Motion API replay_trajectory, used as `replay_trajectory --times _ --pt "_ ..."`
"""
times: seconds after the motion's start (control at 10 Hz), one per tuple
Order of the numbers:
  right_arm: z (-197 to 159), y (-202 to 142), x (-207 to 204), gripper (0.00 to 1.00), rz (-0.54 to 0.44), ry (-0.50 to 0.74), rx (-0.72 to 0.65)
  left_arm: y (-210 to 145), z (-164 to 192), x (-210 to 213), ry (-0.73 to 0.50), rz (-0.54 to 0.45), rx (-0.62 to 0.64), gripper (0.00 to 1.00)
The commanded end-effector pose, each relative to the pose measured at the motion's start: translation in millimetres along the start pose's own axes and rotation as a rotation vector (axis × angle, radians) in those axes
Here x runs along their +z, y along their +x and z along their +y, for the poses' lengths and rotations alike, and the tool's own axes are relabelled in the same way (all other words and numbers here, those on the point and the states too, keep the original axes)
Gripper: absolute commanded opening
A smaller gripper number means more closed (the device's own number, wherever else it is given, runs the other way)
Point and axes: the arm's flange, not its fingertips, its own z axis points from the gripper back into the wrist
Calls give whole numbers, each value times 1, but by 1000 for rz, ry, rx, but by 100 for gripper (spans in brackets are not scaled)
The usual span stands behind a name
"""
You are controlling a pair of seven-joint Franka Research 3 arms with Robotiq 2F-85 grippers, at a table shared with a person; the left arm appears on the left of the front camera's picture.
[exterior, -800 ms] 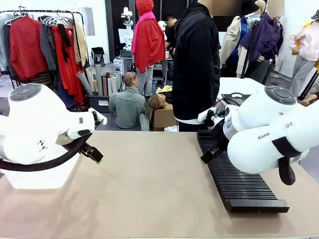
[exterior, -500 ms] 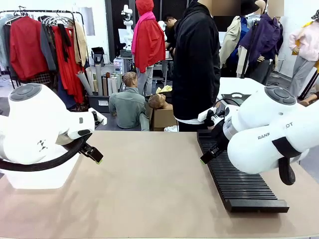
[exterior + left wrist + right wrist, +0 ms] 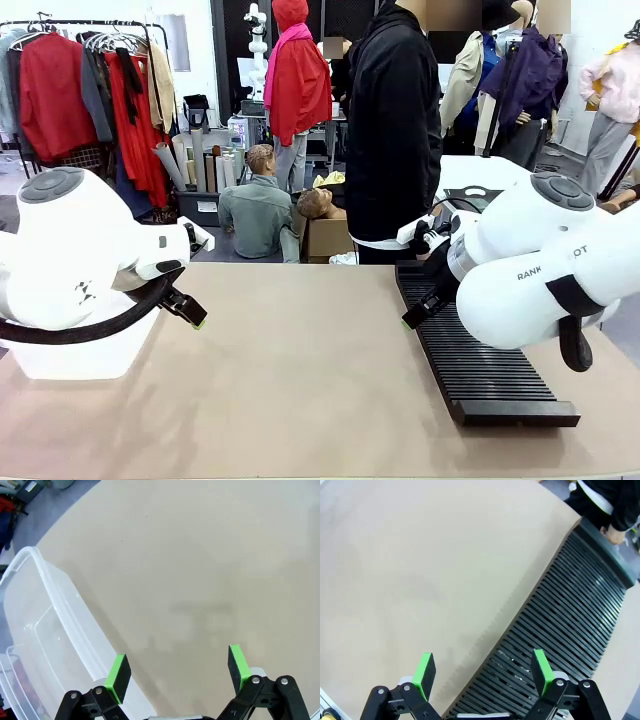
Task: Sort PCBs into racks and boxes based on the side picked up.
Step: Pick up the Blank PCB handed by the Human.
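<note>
Grippers poised over the table — both sets of fingers wide apart and empty.
Left gripper hangs above bare tan table, the clear tub just beside one green pad; right gripper straddles the long edge of the black slotted rack. A person in black stands at the rack's far end, one hand near it — from the front, the bulky white right arm covers part of the rack.
</note>
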Motion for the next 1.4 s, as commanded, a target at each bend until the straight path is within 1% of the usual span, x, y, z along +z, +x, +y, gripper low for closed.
replay_trajectory --times 0.0,0.3,0.6,0.9,1.0,1.1,1.2,1.3 --pt "0 0 0 100 0 0 -1 0 0 0 0 0 0 100" --pt "0 0 0 100 0 0 0 0 0 0 0 0 0 100" --pt "-22 8 20 100 -19 26 -17 13 14 15 -25 11 0 100" --pt "-51 20 33 100 -32 37 -25 28 39 25 -77 33 36 100" --pt "-63 27 36 100 -21 63 -34 35 55 33 -96 50 42 100" --pt "-72 33 39 100 -7 131 -31 39 73 40 -147 49 60 100" --pt "-84 41 45 100 -11 167 -39 43 87 47 -200 21 89 100" --pt "-96 47 48 100 -19 178 -60 46 101 57 -213 0 111 100"
